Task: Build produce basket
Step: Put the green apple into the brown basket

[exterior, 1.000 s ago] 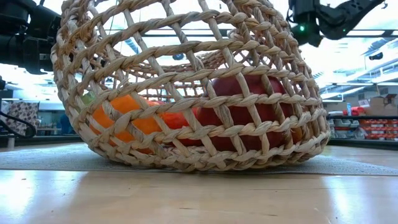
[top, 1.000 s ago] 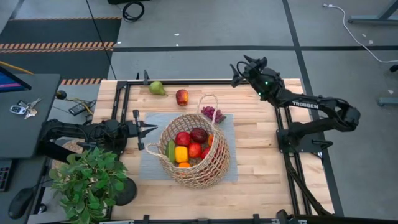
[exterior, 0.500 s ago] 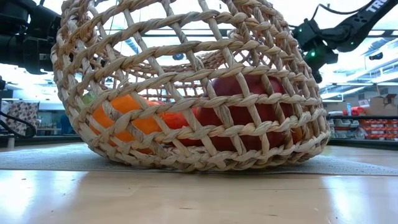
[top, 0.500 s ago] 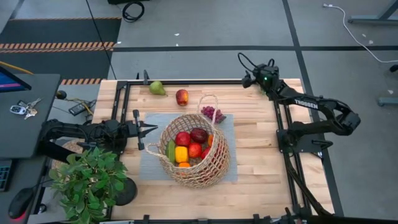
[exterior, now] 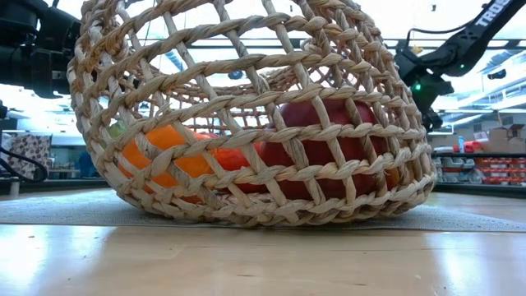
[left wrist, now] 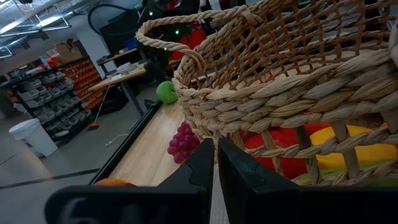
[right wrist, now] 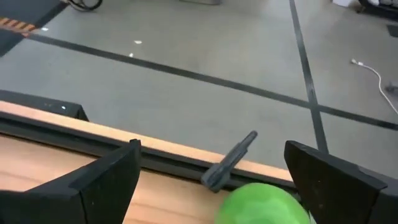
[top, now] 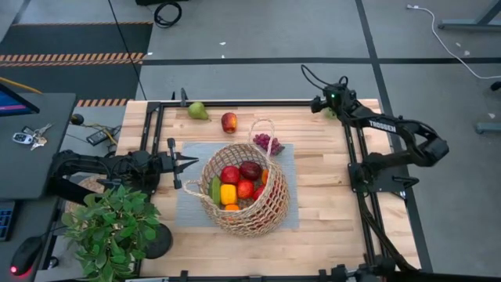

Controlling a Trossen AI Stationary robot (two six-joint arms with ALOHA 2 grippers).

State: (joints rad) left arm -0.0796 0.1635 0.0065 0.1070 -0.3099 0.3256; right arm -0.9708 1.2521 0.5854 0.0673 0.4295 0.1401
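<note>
Closest to us on the low view, the round open-weave tan wicker basket [exterior: 246, 115] fills nearly everything, sitting on a grey mat [top: 190, 205] at mid-table; its top is cut off, and through the weave we make out an orange piece [exterior: 168, 156], a red-orange one, a dark red apple [exterior: 329, 148] and a bit of green. From above, we see red, yellow and green produce [top: 236, 184] inside it. At the basket's left rim sits the left gripper [top: 188, 163], fingers pressed together and holding nothing. Beyond the basket lie purple grapes [top: 267, 143], a red apple [top: 228, 122] and a green pear [top: 197, 111]. At the far right corner, the right gripper [right wrist: 211, 180] stands spread wide over a round green fruit [right wrist: 264, 202], probably an apple, partly cut off.
</note>
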